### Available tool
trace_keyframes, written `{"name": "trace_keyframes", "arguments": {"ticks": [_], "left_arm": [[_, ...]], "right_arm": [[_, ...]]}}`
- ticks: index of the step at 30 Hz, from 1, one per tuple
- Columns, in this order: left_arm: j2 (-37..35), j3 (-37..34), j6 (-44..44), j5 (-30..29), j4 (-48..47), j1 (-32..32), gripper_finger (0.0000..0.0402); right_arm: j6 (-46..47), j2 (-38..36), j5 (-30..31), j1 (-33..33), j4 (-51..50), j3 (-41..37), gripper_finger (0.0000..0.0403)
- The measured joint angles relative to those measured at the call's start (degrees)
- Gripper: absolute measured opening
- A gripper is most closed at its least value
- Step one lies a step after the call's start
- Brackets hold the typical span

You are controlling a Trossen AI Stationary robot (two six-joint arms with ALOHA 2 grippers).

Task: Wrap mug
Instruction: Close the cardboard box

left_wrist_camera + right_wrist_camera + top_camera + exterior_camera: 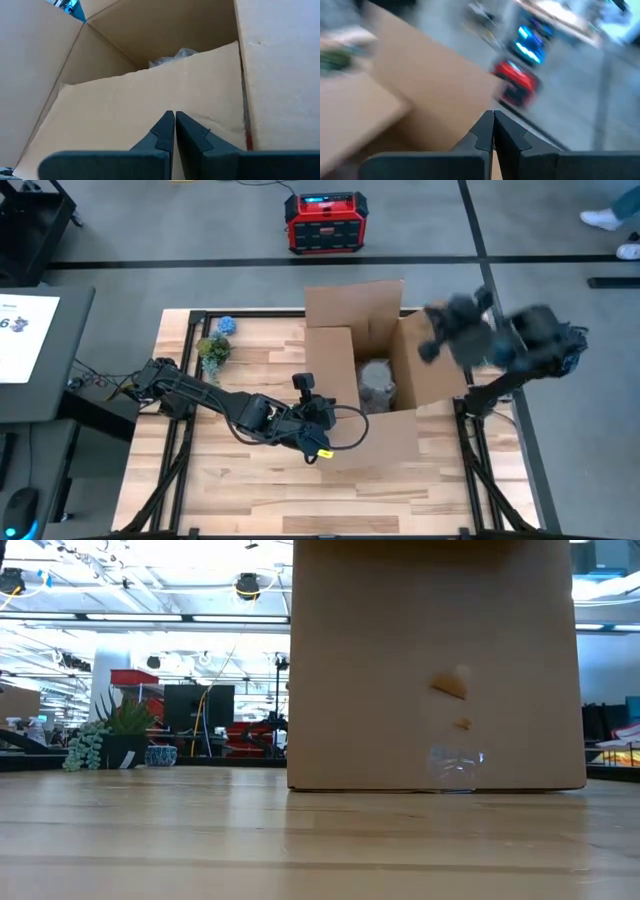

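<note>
Your wooden worktop carries an open cardboard box with the wrapped mug inside. Left hand clenched at the box flap; right hand clenched, raised over the box's right side. Grey floor, red case behind.

Brown cardboard box, pale wood table, red-and-black case.
</note>
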Motion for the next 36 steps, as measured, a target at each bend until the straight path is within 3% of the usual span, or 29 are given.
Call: {"name": "trace_keyframes", "arguments": {"ticks": [6, 9, 13, 17, 19, 24, 26, 28, 32, 36], "left_arm": [[0.0, 0.0, -0.3, 0.2, 0.0, 0.0, 0.0000], [0.0, 0.0, -0.6, 0.2, 0.0, 0.0, 0.0000], [0.0, 0.0, -0.7, 0.2, 0.0, 0.0, 0.0000], [0.0, 0.0, -0.8, 0.2, 0.0, -0.1, 0.0000], [0.0, 0.0, -1.1, 0.2, 0.0, -0.1, 0.0000], [0.0, 0.0, -1.8, 0.3, 0.0, -0.1, 0.0000], [0.0, 0.0, -1.8, 0.3, 0.0, -0.1, 0.0000], [0.0, 0.0, -1.8, 0.3, 0.0, -0.1, 0.0000], [0.0, 0.0, -1.2, 0.3, 0.0, -0.2, 0.0000], [0.0, 0.0, 0.5, 0.3, 0.5, -0.3, 0.0000]], "right_arm": [[-13.5, 0.3, -16.8, -32.6, 0.0, 0.0, 0.0000], [-17.9, 1.4, -28.3, -46.3, 0.0, -0.1, 0.0000], [-21.3, 2.5, -43.5, -58.3, 0.2, -0.7, 0.0000], [-21.6, 1.8, -55.5, -63.9, 0.0, -4.9, 0.0000], [-21.6, 0.8, -62.1, -65.0, 0.1, -8.1, 0.0000], [-24.2, -0.6, -87.0, -63.3, 0.0, -11.9, 0.0000], [-24.7, -1.4, -91.7, -60.0, 0.1, -11.9, 0.0000], [-24.7, -2.2, -91.8, -55.2, 0.0, -11.8, 0.0000], [-24.4, -3.5, -85.8, -42.6, 0.7, -13.8, 0.0000], [-22.0, -6.1, -78.6, -28.6, 11.4, -22.1, 0.0000]]}}
